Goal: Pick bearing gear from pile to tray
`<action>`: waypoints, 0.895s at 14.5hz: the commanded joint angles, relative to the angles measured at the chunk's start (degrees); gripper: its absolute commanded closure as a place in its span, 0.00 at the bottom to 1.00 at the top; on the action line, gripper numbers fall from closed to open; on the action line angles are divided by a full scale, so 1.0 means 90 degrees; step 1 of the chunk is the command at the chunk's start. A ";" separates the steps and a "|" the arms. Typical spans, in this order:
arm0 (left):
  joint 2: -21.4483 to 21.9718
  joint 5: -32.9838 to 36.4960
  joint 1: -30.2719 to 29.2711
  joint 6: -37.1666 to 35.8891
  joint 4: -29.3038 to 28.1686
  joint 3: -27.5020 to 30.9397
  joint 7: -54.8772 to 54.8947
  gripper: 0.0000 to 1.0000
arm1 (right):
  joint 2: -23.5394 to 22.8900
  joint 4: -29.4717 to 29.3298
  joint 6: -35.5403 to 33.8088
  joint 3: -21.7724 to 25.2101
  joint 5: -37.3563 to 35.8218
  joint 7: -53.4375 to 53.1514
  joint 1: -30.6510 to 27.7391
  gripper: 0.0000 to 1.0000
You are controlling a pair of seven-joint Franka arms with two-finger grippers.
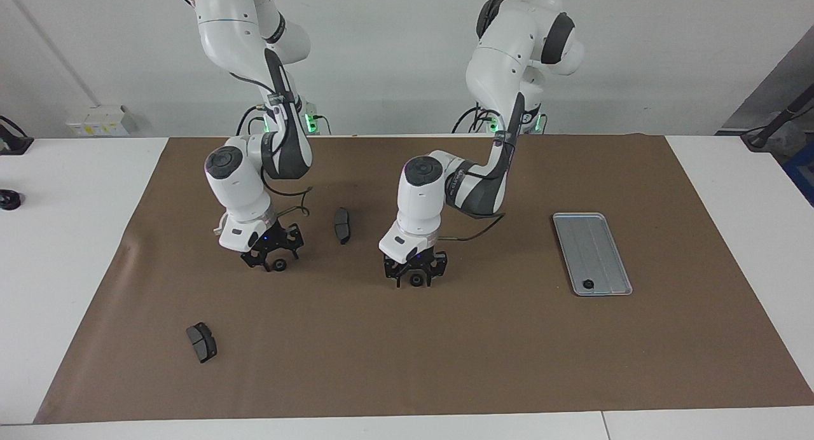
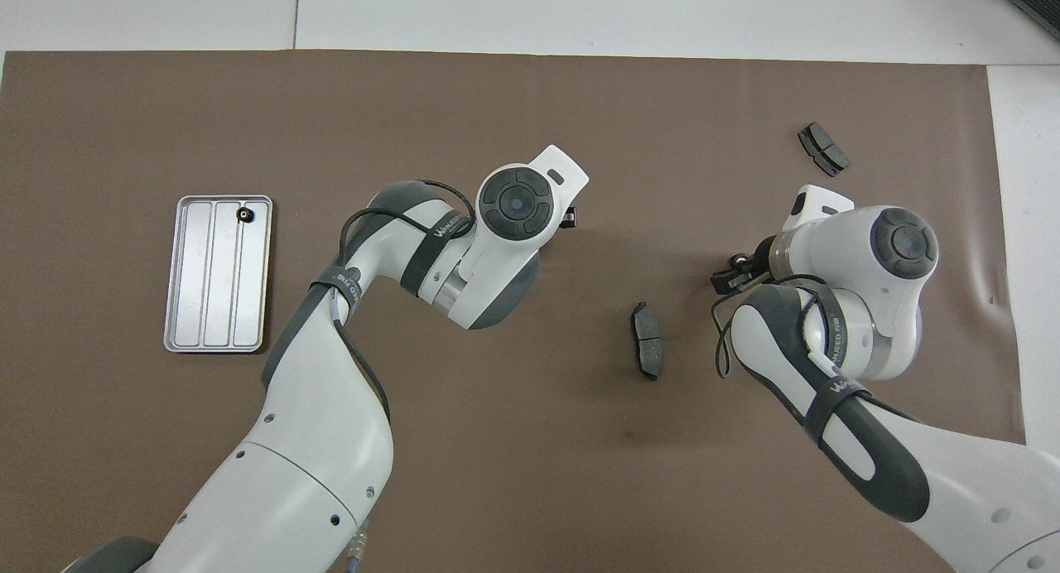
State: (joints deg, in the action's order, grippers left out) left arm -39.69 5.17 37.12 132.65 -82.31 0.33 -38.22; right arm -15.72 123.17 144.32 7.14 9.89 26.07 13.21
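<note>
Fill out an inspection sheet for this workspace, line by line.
Surface: brown mat over a white table.
Job's things: tray toward the left arm's end, one gear in it; a gear under the left pincer; another gear under the right pincer.
Clutter: two brake pads on the mat.
Grippers: both pincers low at the mat, each over a gear.
Cables: black cable looped along each forearm.
Surroundings: white wall, wall socket box.

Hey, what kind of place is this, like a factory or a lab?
Most likely a robotics lab bench: two white arms work over a brown mat on a white table, with a metal tray and brake pads laid out.
</note>
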 commanded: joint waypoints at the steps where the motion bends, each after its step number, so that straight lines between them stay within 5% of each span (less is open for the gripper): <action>1: -0.0014 0.0149 0.0065 -0.0159 -0.0063 0.0080 -0.0158 0.59 | 0.0184 0.0162 -0.0127 -0.0032 0.0063 0.0248 -0.0071 0.30; 4: 0.0230 0.0158 0.0113 -0.0188 -0.0424 0.0206 -0.0158 0.66 | 0.0184 0.0162 -0.0138 -0.0032 0.0054 0.0238 -0.0081 0.44; 6: 0.0483 0.0158 0.0124 -0.0430 -0.0484 0.0266 -0.0158 0.92 | 0.0184 0.0162 -0.0128 -0.0032 0.0054 0.0238 -0.0081 0.67; 7: 0.0658 0.0158 0.0095 -0.0751 -0.0493 0.0276 -0.0158 1.00 | 0.0184 0.0162 -0.0128 -0.0032 0.0054 0.0219 -0.0081 0.90; 8: 0.0863 0.0158 0.0085 -0.1074 -0.0561 0.0314 -0.0158 1.00 | 0.0184 0.0152 -0.0128 -0.0032 0.0063 0.0170 -0.0071 1.00; 13: 0.2210 0.0197 -0.0255 -0.0737 -0.2023 0.0783 0.0337 1.00 | 0.0174 -0.0129 -0.0438 -0.0032 0.0063 -0.0151 -0.0013 1.00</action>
State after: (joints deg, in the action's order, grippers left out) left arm -27.85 5.69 36.81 122.96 -90.24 6.63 -37.58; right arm -15.08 123.10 143.71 7.36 9.85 25.99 13.14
